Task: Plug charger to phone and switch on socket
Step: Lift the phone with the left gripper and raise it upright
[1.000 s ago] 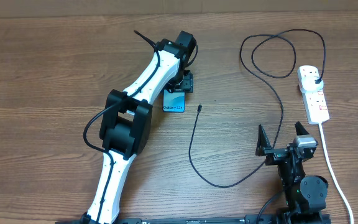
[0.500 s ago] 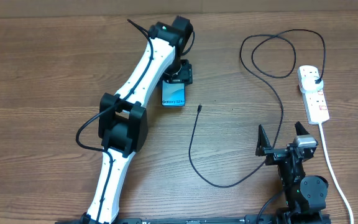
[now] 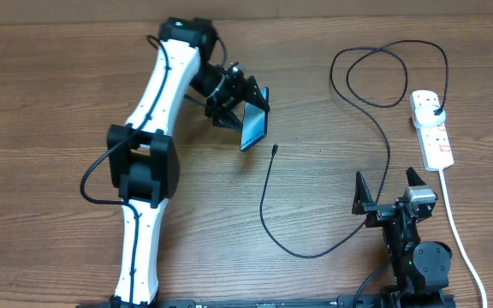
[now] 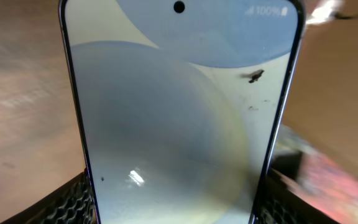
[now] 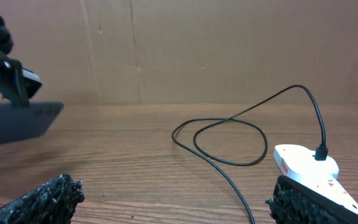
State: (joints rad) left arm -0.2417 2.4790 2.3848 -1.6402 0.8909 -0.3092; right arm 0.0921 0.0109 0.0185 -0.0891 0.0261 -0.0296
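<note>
Brown wood of the desk fills the overhead view. Your left hand is closed on the phone and holds it tilted on edge near the middle of the desk. I judge this tilt is meant to bring its port within reach of the charger. The connector tip lies free on the desk just beside the phone, not touching it. The thin cable curves away and loops to the socket at the right, where its black plug already sits. Your right hand rests near the socket with jaws wide apart and nothing between them, probably ready to take the tip.

From the left wrist, the lit screen stands between the two ribbed fingers, which press on its long edges. The front camera end points away from them, so the port end seems to be on the side of the fingers. Check that it is reachable.

From the right wrist, the socket lies just ahead on the right with the cable loop behind it. The phone shows dark at the far left, above the desk. Whether the switch is on, you cannot tell.
</note>
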